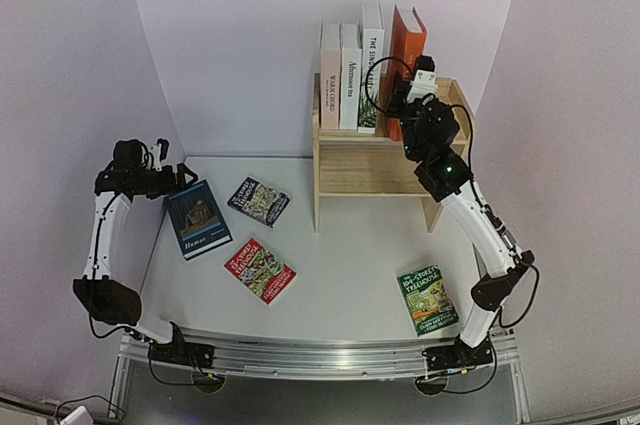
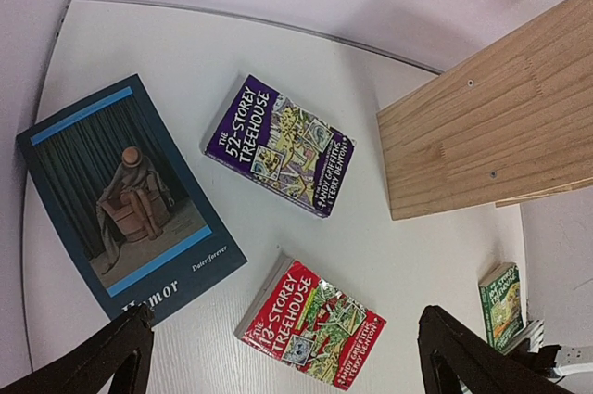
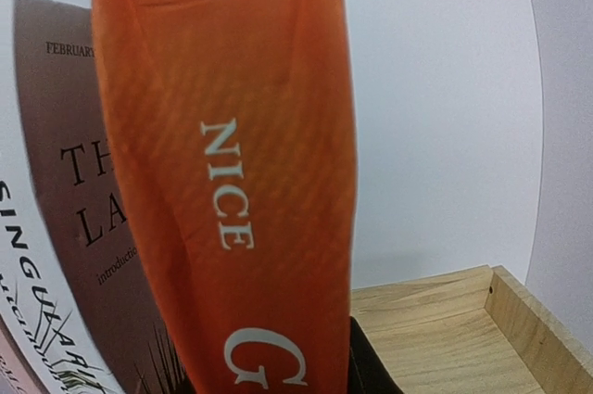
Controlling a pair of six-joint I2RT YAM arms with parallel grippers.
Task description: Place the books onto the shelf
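Nearest us, the green Treehouse book [image 1: 428, 299] lies flat on the bench [image 1: 340, 245] at five o'clock, not yet shelved. At nine o'clock the left pincer [image 2: 284, 320] hovers spread wide and empty above the red book [image 1: 260, 270], the blue Humor book [image 1: 198, 218] and the purple book [image 1: 259, 201], placed, we judge, to pick one. Farthest, at one o'clock, the right pincer [image 1: 404, 105] straddles the orange book [image 1: 405, 40], stood upright beside three pale books [image 1: 350, 65] on the top tier of the shelf [image 1: 370, 160]; gripping or releasing, we cannot tell.

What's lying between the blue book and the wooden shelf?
A purple book, flat on the table, between the blue book and the shelf; the top view shows it.
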